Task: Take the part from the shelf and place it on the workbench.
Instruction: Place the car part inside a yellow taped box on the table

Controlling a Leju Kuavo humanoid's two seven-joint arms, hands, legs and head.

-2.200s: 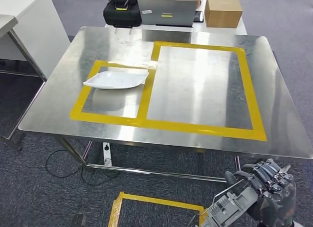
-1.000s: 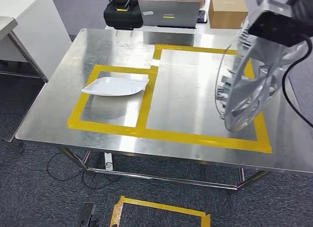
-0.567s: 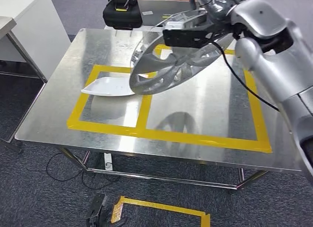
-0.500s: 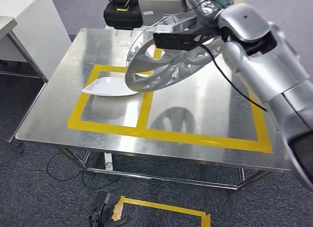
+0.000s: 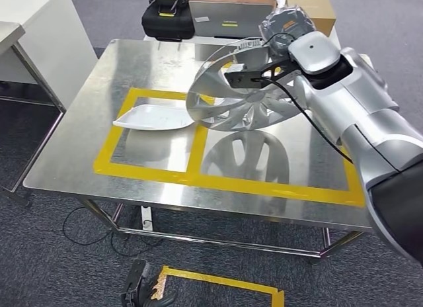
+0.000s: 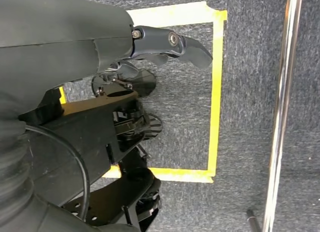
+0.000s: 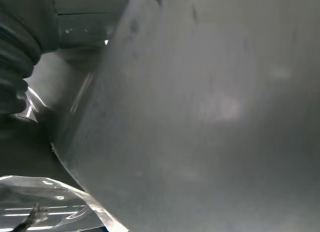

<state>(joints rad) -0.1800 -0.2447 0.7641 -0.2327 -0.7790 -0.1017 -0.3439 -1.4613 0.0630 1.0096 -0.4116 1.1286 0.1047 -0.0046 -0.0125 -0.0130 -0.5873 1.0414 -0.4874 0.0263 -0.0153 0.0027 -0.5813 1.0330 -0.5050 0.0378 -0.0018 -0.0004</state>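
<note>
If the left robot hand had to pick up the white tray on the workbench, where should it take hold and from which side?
Probably the near left rim of the white tray, approached from the robot's left. The tray lies flat and shallow inside the smaller yellow taped square, so its thin upturned edge is the only graspable part. Its right end sits close under the wheel cover carried by the right arm, so that side is crowded.

On the counter (image 5: 75, 141) two taped frames lie side by side, the smaller on the left with a tray (image 5: 152, 117) in it. The wheel part (image 5: 239, 98) is tilted above the left part of the larger frame, just right of the tray. Behind the counter sit a case (image 5: 167, 19), a laptop (image 5: 225, 19) and a box (image 5: 312, 9).
</note>
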